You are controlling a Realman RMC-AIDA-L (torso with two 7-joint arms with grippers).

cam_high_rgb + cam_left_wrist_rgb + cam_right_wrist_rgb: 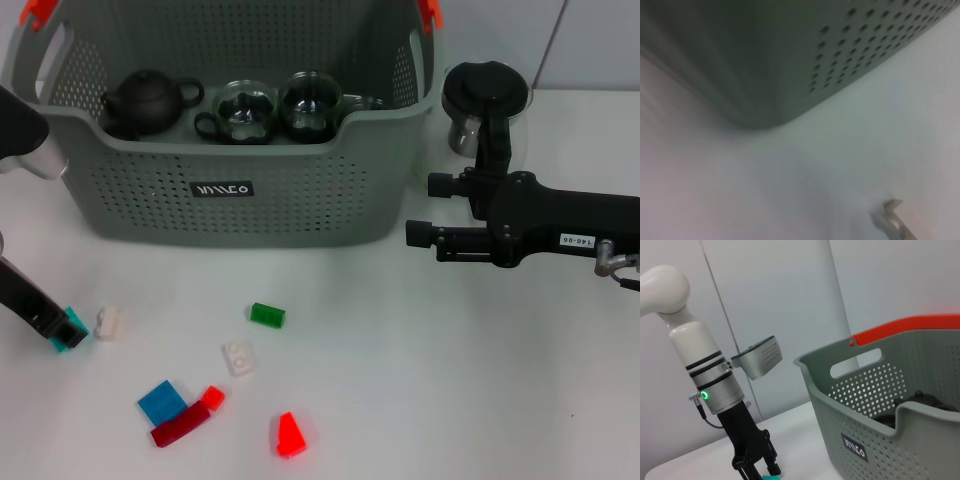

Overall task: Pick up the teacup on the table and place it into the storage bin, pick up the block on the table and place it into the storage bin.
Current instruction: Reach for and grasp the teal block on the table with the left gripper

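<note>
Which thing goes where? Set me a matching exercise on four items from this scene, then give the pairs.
1. dark teapot
2. green block
3. teal block
4. glass jug

A. beside the storage bin, on the robot's right
B. between the left gripper's fingers
C. inside the bin
D. loose on the table before the bin

Pairs: 1-C, 2-D, 3-B, 4-A. The right gripper hovers open near the jug.
</note>
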